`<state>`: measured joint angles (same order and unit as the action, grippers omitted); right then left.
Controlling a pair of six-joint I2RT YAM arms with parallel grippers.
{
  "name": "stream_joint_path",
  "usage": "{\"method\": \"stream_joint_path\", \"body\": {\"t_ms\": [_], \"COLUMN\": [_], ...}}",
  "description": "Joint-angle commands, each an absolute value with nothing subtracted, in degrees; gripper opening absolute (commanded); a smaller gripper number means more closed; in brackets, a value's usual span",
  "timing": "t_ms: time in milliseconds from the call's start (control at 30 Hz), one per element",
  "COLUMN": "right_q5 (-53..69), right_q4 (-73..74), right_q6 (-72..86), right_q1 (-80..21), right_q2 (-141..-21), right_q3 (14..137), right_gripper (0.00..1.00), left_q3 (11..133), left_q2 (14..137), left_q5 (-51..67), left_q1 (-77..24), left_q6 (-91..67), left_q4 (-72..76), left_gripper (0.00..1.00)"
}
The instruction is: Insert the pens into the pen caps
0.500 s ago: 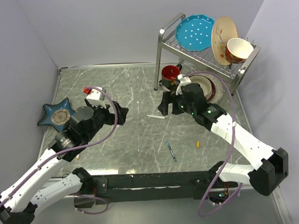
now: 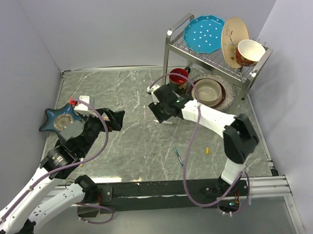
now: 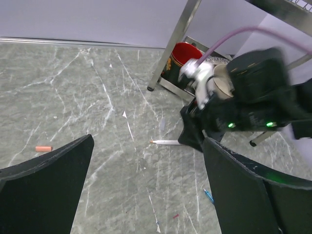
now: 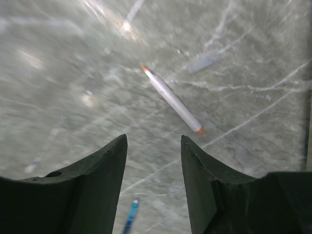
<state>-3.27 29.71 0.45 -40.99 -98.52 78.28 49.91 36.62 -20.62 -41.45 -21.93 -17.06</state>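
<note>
At mid-tabletop, the right tool hangs over a white pen. The tool is about half open and grips nothing. The pen lies flat on the marble, just beyond the fingertips, orange nib pointing away and to the left in the wrist view. It runs diagonally to the gap between the jaws, not squarely across it.

The left tool is wide open and also empty, off to the left and aimed toward the same pen. A red-orange cap lies on the tabletop to its left. A yellow-orange cap sits well apart, toward the near right, and a blue-teal pen lies between it and the centre. No pen is capped yet; the task reads as barely begun.

Step in hand, as I judge it: pick up the white pen.
- Advance until the barrel sits between the fingers, not ahead of them.
- Turn the wrist so the jaws close across the barrel, not along it.
- Go down until the fingertips nearly brush the tabletop; the barrel is far thinner than they are, and a high pinch would miss or roll it.
- Grip near the rear half, leaving the nib end standing clear for the cap.
- Close slowly, since a round barrel may skid sideways.
</note>
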Motion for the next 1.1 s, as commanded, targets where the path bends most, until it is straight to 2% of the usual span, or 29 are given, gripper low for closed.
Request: {"method": "stream_joint_path", "body": {"t_ms": [0,333,1067], "right_q5": [-5.2,-5.8,-1.1], "right_q4": [32.4,34.4,33.9], "right_q6": [-8.7,-14.7,-16.4], "right_q1": [-40.8,-39.9,-37.5], "right_q2": [-101.2,-110.2,-117.2], "right_q3": [81.5,85.7,87.4], "right_gripper": [0.55,0.50,0.45], "left_q3": [49.5,49.6,49.4], "left_q2": [35.6,35.7,35.9], "left_q5": [-21.8,-20.5,-20.7], "left_q1": [-41.6,-41.6,-41.6], "left_q6": [-22.1,-22.1,-22.1], "left_q4": [-14.3,-14.2,-14.1], "left_gripper": [0.99,0.99,0.99]}}
